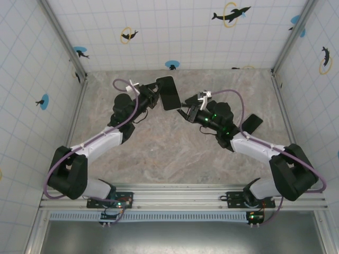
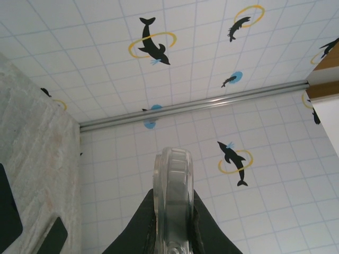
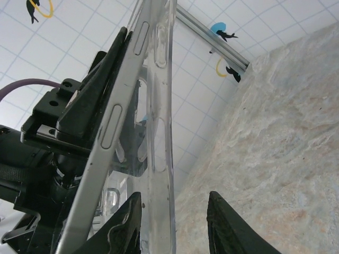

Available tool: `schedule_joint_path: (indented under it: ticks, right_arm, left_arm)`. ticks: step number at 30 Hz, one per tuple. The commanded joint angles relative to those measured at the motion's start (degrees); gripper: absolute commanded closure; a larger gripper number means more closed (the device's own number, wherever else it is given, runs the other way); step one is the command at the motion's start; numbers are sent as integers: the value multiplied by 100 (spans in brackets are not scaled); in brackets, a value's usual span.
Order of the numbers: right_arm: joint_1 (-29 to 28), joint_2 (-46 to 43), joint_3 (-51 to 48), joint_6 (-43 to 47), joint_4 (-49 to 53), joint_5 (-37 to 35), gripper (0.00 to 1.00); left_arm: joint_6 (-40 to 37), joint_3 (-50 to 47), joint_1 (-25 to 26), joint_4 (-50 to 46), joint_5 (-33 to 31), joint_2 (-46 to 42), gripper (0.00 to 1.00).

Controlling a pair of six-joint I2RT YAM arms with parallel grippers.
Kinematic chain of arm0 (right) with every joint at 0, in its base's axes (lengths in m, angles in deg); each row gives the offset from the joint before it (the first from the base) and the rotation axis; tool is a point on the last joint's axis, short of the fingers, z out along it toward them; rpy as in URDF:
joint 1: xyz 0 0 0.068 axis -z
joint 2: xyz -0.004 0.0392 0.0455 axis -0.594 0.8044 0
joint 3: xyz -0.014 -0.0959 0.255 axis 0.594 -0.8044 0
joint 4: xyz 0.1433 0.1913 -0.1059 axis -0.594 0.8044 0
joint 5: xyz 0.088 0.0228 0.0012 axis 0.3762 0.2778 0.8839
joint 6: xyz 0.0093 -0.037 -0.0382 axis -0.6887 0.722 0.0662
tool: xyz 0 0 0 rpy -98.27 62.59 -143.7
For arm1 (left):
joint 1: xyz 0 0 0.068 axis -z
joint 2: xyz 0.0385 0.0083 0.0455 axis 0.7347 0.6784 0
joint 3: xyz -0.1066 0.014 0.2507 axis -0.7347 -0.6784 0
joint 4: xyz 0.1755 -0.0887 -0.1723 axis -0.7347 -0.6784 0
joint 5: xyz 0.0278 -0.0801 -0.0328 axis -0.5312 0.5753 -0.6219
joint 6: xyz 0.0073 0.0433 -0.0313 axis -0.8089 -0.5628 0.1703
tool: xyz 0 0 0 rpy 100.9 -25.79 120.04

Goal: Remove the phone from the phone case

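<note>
Left gripper [image 1: 158,96]: clamps the clear phone case [image 1: 169,92] along one long edge, dark fingers [image 2: 132,235] pressed to both faces. Holds it aloft over the back middle of the marbled tabletop [image 1: 175,159], dark broad face turned up toward the overhead camera. Keeps the case edge-on to its own wrist camera, transparent rim rising straight out from between the fingers. Carries the phone [image 3: 114,114] inside, silver side rail and buttons visible from the right wrist.

Right gripper [image 1: 185,111]: stands unclenched just beside the case's near right corner, opposite the left gripper, case between the two. Straddles the transparent rim, with one finger [image 3: 124,227] close against it and a plain gap at the other. Grasps nothing.

Cannot tell any lift of phone from case.

Elsewhere: dark flat slab [image 1: 252,124] on the tabletop beside the right arm, well apart from the case.
</note>
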Motion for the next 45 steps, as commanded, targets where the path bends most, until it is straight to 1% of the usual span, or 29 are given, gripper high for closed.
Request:
schedule_joint_path:
  ticks: [1,5,6,11,15,20,22,27,33,38,43,45]
  right_arm:
    - [-80,154,156,-408,-81,7,65]
    - [-185,181,76,-1094,-695,-155,64]
    - [-233,197,67,-1231,-817,-300,64]
    - [-411,296,63,-1793,-1162,-657,64]
    - [-490,387,23,-2222,-1368,-1090,65]
    - [-515,536,181,-2418,-1479,-1207,66]
    - [-522,618,233,-2511,-1569,-1174,69]
    - [-485,689,172,-2636,-1733,-1161,82]
    - [-444,668,138,-2573,-1683,-1112,84]
    - [-399,614,55,-2552,-1772,-1117,90]
    - [-361,545,-54,-2583,-1897,-1183,92]
    - [-342,513,-80,-2584,-1964,-1183,94]
  left_arm:
    - [282,-33,58,592,-264,-215,100]
    - [217,-219,108,558,-682,-263,100]
    - [216,-251,134,566,-801,-264,100]
    - [251,-349,241,627,-1220,-240,100]
    - [259,-364,339,621,-1394,-196,100]
    - [269,-358,390,605,-1484,-141,100]
    - [236,-367,392,529,-1587,-154,100]
    - [190,-426,397,426,-1723,-176,100]
    - [199,-410,390,503,-1697,-123,100]
    - [159,-454,395,440,-1673,-141,100]
    - [50,-464,389,283,-1662,-202,80]
    - [34,-451,383,250,-1637,-217,75]
